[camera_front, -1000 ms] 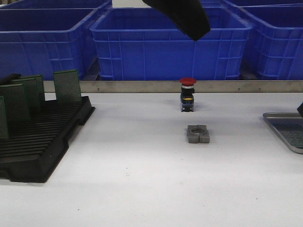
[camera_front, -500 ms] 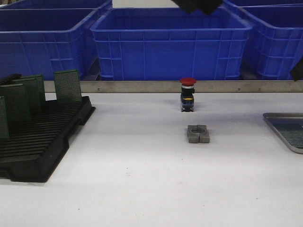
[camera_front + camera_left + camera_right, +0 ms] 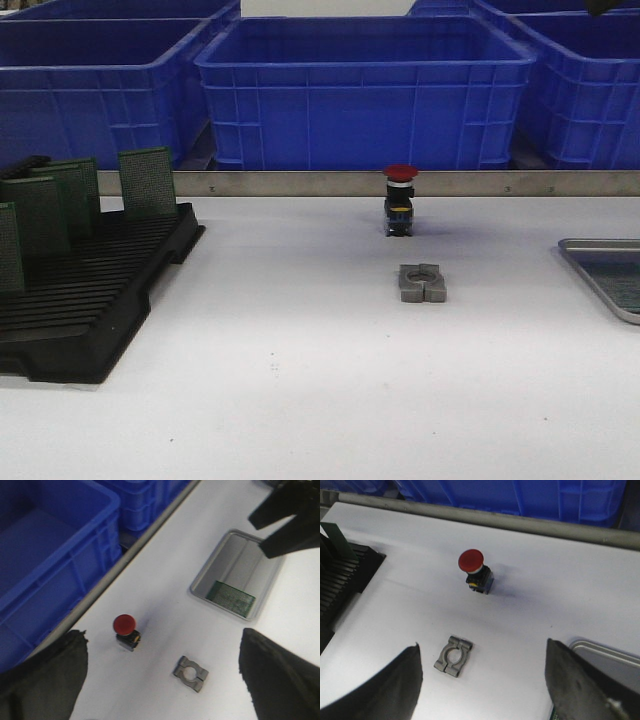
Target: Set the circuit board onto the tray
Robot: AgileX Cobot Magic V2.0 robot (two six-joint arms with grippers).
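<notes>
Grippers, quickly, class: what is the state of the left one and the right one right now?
Left gripper: open, fingers wide apart, holding nothing.
Right gripper: open, fingers wide apart, holding nothing.

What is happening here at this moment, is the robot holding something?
Nothing is held right now. One green circuit board already lies in the metal tray, and both hands hang open above the table. More boards stand in the black rack, beside a red push button and a grey clamp.

Even, bright overhead light on the white table (image 3: 300,380); soft short shadows, wrist views slightly blurred, fingers defocused
</notes>
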